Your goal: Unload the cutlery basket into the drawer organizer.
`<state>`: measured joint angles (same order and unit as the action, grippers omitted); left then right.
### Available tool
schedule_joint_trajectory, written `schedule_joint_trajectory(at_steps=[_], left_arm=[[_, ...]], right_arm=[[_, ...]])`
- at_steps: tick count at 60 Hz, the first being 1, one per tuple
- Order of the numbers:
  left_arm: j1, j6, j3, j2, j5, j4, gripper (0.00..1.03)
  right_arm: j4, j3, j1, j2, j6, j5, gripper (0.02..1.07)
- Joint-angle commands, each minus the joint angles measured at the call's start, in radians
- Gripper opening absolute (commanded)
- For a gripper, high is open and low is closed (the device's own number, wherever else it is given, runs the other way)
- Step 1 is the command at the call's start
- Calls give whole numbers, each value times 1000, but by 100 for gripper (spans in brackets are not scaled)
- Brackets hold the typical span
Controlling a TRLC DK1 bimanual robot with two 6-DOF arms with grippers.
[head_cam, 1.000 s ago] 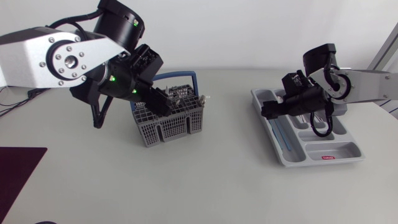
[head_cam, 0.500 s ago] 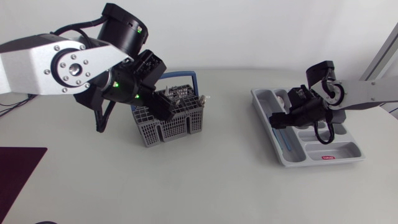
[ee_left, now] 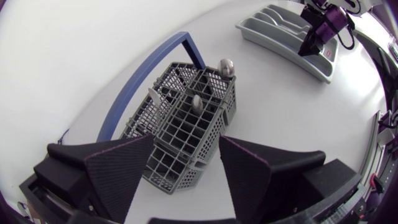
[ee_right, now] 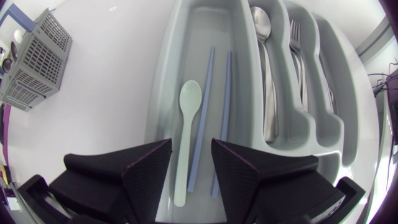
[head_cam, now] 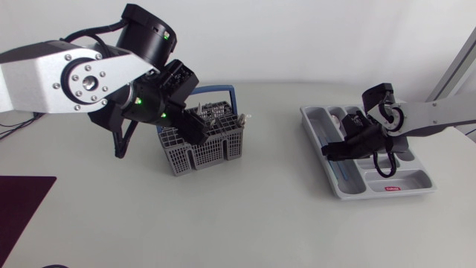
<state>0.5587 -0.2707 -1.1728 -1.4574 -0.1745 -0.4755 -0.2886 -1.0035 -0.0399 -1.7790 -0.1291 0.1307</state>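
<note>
Starting far left of the basket [head_cam: 201, 149], a dark maroon patch [head_cam: 22, 201] covers the near corner of the pale, matte table [head_cam: 245, 223]. The rest of the surface is plain off-white, with soft shadows under the arms.

The left arm [head_cam: 74, 74] comes in from that side, and its big silver link hangs above and left of the basket. The left gripper [head_cam: 193, 126] hovers over the basket's left half. In the left wrist view its fingers [ee_left: 118, 168] are spread wide, with nothing between them, and the basket lies just below them.

The basket is a grey plastic grid standing upright on the table, with a blue handle [head_cam: 223, 91] arching over its far side. In the left wrist view, two spoons [ee_left: 226, 65] stand bowl-up in its compartments, and another metal piece [ee_left: 151, 93] sticks up nearer the handle.

Well to the right of the basket lies the grey organizer [head_cam: 372, 190], flat on the table. The right arm [head_cam: 431, 115] reaches over it from the right side. The right gripper [head_cam: 331, 151] hangs over the long slot nearest the basket, with its fingers [ee_right: 146, 165] parted and gripping nothing. A pale green spoon [ee_right: 188, 106] and two blue chopsticks [ee_right: 205, 93] lie in that slot. Farther from the basket, a metal spoon [ee_right: 261, 25] and a fork [ee_right: 297, 37] lie in the next slots.
</note>
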Motion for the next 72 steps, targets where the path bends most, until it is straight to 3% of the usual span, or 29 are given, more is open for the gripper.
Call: schedule_joint_trajectory(at_steps=[1, 49, 62, 72], left_arm=[[-3, -22, 21, 9, -10, 8, 89], [15, -13, 38, 6, -10, 15, 89], [21, -12, 33, 6, -10, 15, 89], [29, -10, 33, 0, -10, 15, 89]], right_arm=[[-12, 22, -9, -17, -14, 0, 47], [-7, 14, 51, -123, -58, 6, 38], [-11, 11, 48, -126, -72, -3, 21], [-12, 22, 38, -92, -78, -6, 21]])
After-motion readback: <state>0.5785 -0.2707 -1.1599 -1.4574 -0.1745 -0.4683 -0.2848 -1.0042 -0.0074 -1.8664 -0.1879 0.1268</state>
